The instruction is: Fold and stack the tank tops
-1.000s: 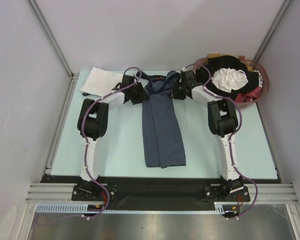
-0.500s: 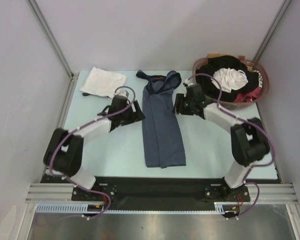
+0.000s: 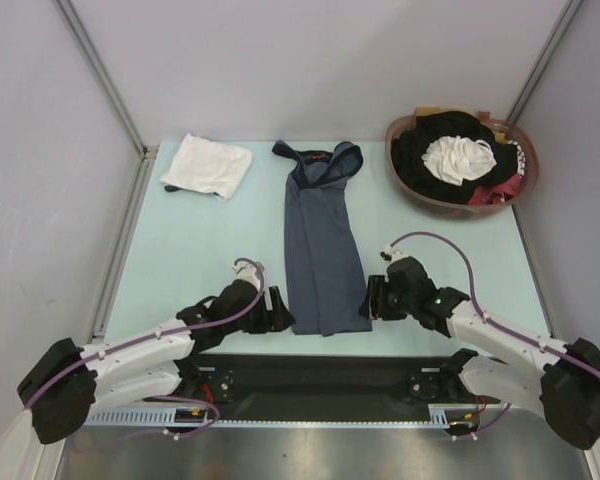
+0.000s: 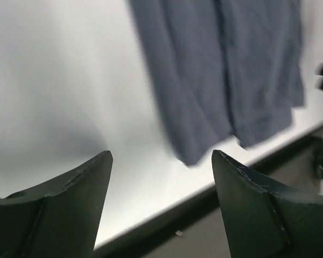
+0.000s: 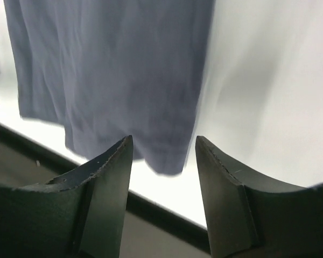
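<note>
The slate grey-blue tank top (image 3: 323,240) lies folded lengthwise into a long strip down the middle of the table, straps at the far end. A folded white cloth (image 3: 207,165) lies at the far left; navy trim shows at its near left edge. My left gripper (image 3: 280,318) is open and empty, low by the strip's near left corner (image 4: 191,156). My right gripper (image 3: 372,300) is open and empty, low by the near right corner (image 5: 169,164). Neither touches the cloth.
A brown basket (image 3: 402,183) at the far right holds a jumble of black, white and red clothes. The black front rail (image 3: 310,370) runs just below the tank top's hem. Grey walls close the sides and back.
Both arms have swept from the tank top's strap end down its sides to the near hem corners. The tank top has not moved.
</note>
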`<state>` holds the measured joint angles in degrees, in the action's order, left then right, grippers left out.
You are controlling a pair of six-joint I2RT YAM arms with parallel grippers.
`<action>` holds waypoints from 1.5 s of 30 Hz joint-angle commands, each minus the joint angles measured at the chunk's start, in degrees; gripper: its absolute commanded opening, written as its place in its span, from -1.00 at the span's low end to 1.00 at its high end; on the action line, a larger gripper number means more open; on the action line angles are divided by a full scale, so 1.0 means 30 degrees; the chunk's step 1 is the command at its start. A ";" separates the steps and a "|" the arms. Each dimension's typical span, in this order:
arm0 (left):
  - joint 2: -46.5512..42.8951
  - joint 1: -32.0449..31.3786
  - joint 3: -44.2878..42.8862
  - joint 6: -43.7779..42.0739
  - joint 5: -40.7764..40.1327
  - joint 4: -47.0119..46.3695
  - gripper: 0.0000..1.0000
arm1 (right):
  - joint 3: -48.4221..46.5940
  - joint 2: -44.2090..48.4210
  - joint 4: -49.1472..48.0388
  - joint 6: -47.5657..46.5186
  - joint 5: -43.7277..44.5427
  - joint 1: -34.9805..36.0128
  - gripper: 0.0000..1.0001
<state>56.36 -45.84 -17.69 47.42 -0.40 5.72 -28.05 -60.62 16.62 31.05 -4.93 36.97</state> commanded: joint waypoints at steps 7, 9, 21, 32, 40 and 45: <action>0.0107 -0.3292 0.1881 0.4378 -0.0512 -0.1549 0.54 | 0.1616 0.1165 0.0408 0.4005 0.0121 0.1650 0.01; 0.0986 -0.3526 0.2059 0.4554 -0.0334 -0.2928 0.52 | 0.1676 0.0872 0.0609 0.4269 0.0119 0.1768 -0.03; 0.3273 -0.4318 0.0859 0.4731 -0.1008 -0.3076 0.03 | 0.1910 0.0228 0.0027 0.4036 0.0881 0.2120 -0.16; 0.4241 -0.4318 0.0302 0.4409 -0.1213 -0.2638 -0.50 | 0.1500 -0.0011 0.0024 0.3917 0.0236 0.3173 -0.87; 0.2139 -0.4318 0.0917 0.4408 -0.2061 -0.0122 -0.99 | 0.1441 0.1982 0.1900 0.3978 0.1232 0.3526 0.11; -0.0589 -0.4318 0.1414 0.4467 -0.2560 0.1550 -0.99 | 0.1294 0.1986 0.1611 0.3714 0.0766 0.2883 0.15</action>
<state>58.33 -58.43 -14.79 61.45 -5.76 3.31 -22.52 -54.76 21.06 42.94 -2.61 46.70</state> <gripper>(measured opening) 0.016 0.575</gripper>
